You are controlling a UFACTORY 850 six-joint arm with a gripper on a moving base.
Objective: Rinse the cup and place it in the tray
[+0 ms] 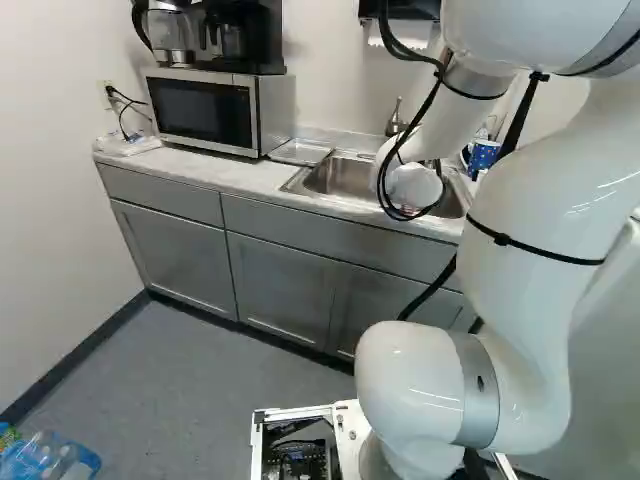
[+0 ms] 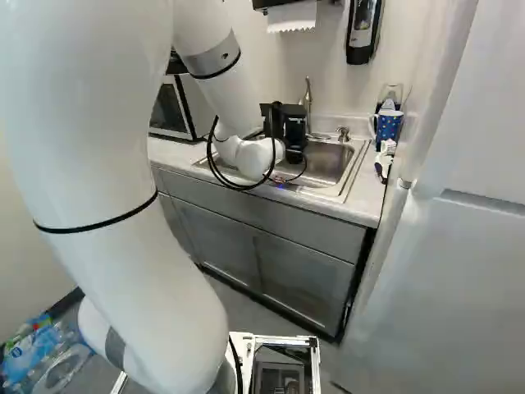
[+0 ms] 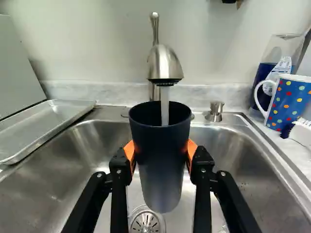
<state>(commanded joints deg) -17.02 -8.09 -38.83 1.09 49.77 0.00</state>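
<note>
Over the sink, in the right base view, is my black gripper. In the wrist view the gripper is shut on a dark cup, an orange pad on each side. The cup is upright with its mouth under the faucet, and a stream of water runs down into it. Its inside below the rim is mostly hidden. A shallow metal tray lies on the counter beside the basin; the left base view shows the tray next to the microwave.
The steel sink lies under the gripper, its drain below the cup. On the tray's far side from the gripper stands the microwave. A dotted mug, a clear container and a brush stand across the sink. Wall behind the faucet.
</note>
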